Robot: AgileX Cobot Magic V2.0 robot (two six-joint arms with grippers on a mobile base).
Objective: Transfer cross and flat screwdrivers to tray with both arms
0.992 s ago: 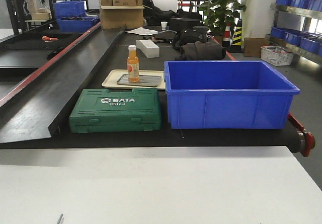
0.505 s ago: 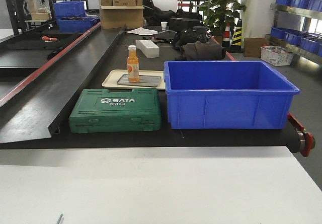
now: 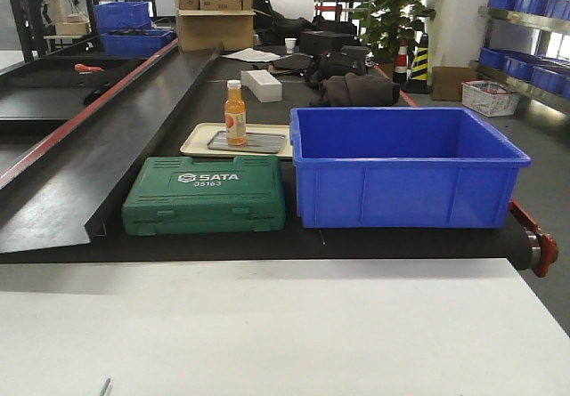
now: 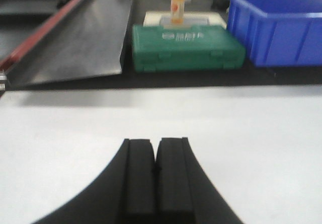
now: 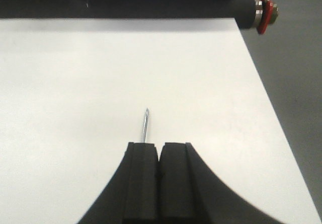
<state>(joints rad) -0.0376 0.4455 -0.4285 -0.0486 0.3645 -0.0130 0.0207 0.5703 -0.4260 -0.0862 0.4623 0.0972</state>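
Note:
My left gripper (image 4: 155,141) is shut and empty, low over the white table (image 4: 75,133). My right gripper (image 5: 160,144) is shut over the same table (image 5: 75,83). A thin metal screwdriver shaft (image 5: 145,126) lies on the table and pokes out from under the right gripper's left finger; its handle is hidden. Another thin metal tip (image 3: 105,385) shows at the bottom left of the front view. The beige tray (image 3: 198,138) sits on the black belt behind the green case, with an orange bottle (image 3: 235,112) standing on it. Neither gripper shows in the front view.
A green SATA tool case (image 3: 207,196) and a large blue bin (image 3: 405,173) stand on the black belt just beyond the table's far edge. A black ramp (image 3: 107,147) slopes up on the left. A red roller end (image 3: 543,252) sticks out at the right.

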